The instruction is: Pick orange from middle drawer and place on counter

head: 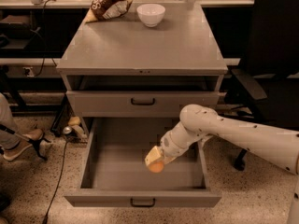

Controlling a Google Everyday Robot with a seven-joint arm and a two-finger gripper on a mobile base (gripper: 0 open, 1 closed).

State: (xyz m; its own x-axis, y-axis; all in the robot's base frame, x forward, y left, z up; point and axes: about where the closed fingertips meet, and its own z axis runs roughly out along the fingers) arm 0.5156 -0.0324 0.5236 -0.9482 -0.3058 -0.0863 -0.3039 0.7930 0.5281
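The orange (156, 166) is small and round, held in my gripper (154, 160) above the floor of the open middle drawer (112, 171). The gripper's pale fingers are shut on the orange from above. My white arm (224, 132) reaches in from the right over the drawer's right wall. The counter (145, 43) is the flat grey top of the cabinet, above and behind the gripper.
A white bowl (151, 14) and a brown snack bag (108, 3) sit at the back of the counter. A shallower drawer front (142, 102) is closed above the open drawer. A dark chair (271, 69) stands at the right. A person's shoe (21, 141) is at the left.
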